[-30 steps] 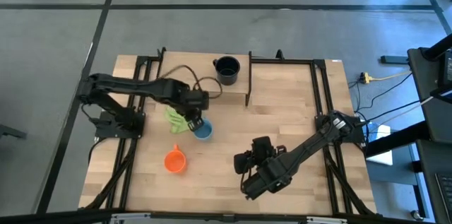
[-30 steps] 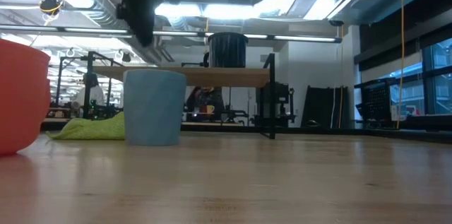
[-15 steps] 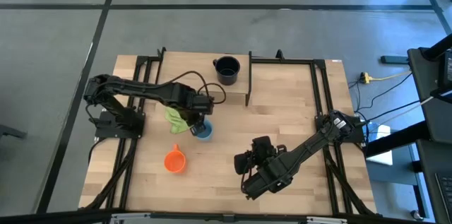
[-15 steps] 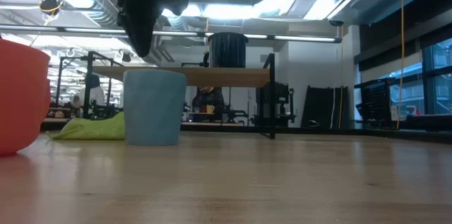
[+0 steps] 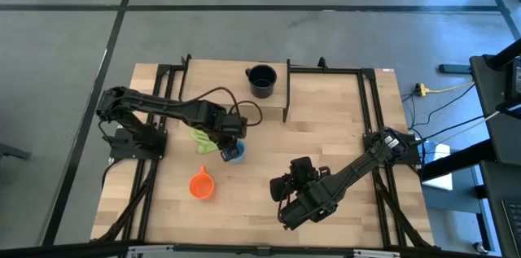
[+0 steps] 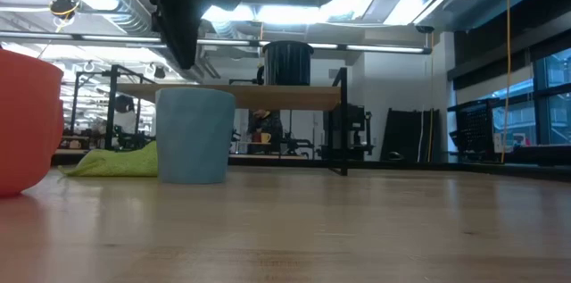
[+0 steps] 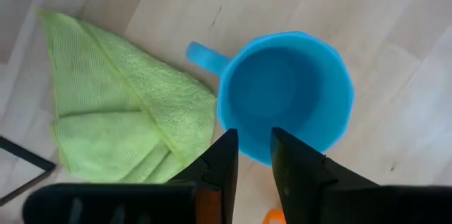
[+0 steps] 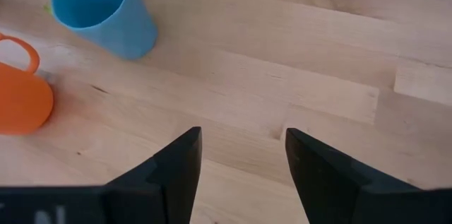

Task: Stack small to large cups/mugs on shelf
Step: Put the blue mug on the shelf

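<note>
The light blue mug [image 5: 235,154] stands upright on the tabletop with its handle [image 7: 205,56] toward the green cloth [image 7: 120,118]. My left gripper [image 7: 254,143] hovers just above the mug's rim, pointing down, its fingers a little apart and touching nothing; the low view shows it [image 6: 178,51] clear above the mug [image 6: 194,136]. The orange mug [image 5: 201,185] stands near the front left. The black mug [image 5: 261,80] stands on the shelf [image 5: 275,105] at the back. My right gripper [image 8: 240,153] is open and empty over the near middle of the table.
The green cloth [image 5: 203,138] lies folded on the tabletop, right beside the blue mug. The shelf's black legs [image 6: 343,122] stand behind the mugs. Black frame rails [image 5: 370,111] run along the table's left and right sides. Bare wood lies between the two arms.
My left gripper has moved a little toward the table's right and near edges and come down over the blue mug. The mugs have stayed where they were.
</note>
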`<act>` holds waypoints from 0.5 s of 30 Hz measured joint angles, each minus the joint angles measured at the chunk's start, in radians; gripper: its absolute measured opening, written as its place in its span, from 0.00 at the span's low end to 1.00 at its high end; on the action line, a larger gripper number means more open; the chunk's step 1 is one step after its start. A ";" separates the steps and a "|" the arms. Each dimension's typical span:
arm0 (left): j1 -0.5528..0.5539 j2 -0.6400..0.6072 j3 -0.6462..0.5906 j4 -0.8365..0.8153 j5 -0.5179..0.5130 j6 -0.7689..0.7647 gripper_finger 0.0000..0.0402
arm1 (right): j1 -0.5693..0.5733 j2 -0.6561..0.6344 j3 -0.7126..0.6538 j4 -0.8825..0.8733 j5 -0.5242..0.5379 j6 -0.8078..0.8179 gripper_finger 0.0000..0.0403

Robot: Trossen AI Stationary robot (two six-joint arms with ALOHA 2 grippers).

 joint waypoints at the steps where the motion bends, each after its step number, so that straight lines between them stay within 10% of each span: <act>1: -0.001 0.000 0.000 0.000 0.000 0.002 0.20 | 0.000 0.000 0.000 0.000 -0.001 0.000 0.51; 15: 0.010 0.000 -0.101 0.099 0.005 -0.004 0.20 | 0.006 0.000 0.000 0.000 -0.005 0.000 0.51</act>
